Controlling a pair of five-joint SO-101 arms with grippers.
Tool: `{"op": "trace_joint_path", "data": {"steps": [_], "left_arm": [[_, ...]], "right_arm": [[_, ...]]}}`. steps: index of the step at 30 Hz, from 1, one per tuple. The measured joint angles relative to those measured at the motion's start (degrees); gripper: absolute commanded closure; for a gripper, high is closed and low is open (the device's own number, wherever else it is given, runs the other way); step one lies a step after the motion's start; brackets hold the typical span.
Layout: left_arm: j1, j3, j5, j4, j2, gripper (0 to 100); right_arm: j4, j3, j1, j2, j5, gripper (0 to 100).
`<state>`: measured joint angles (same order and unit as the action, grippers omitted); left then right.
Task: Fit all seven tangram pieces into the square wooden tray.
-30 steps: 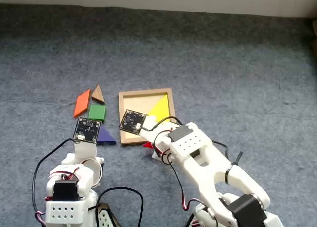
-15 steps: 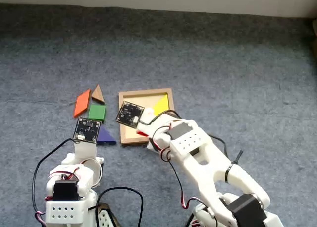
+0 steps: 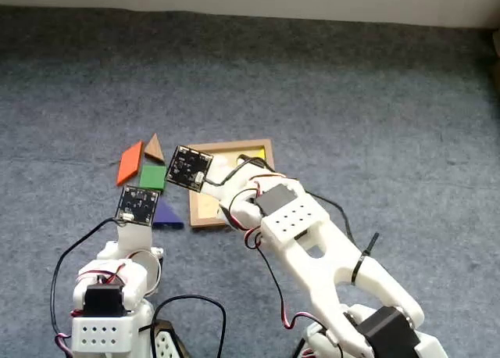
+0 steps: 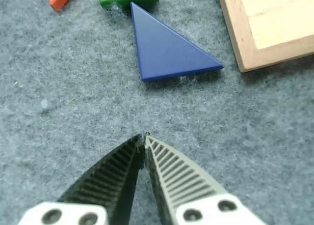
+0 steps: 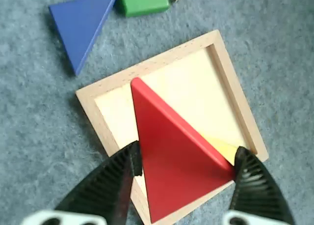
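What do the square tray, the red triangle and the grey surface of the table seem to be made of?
The square tray looks like pale, unpainted wood; faint grain shows on its rim. The red triangle is probably wood under smooth, opaque, matte paint, though plastic is possible, as no grain shows. The grey surface looks like felt or short-pile carpet: it is fuzzy, with loose fibres.
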<state>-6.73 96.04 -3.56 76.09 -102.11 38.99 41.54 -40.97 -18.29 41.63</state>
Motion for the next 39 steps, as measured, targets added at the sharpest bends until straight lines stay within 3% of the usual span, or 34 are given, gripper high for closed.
{"op": "trace_joint_path", "data": {"steps": [7, 23, 30, 39], "left_arm": [[0.0, 0.0, 0.0, 0.0, 0.0, 99], [0.0, 0.0, 0.0, 0.0, 0.0, 99], [0.0, 0.0, 0.0, 0.0, 0.0, 99], [0.0, 0.0, 0.0, 0.0, 0.0, 99]], "right_arm": [[-5.4, -1.8, -0.2, 8.0, 0.0, 76.4], [-5.7, -3.6, -0.3, 15.1, 3.8, 75.7], [-0.7, -3.9, -0.3, 15.2, 3.8, 59.6], [3.1, -6.2, -0.3, 15.2, -1.5, 59.7]]}}
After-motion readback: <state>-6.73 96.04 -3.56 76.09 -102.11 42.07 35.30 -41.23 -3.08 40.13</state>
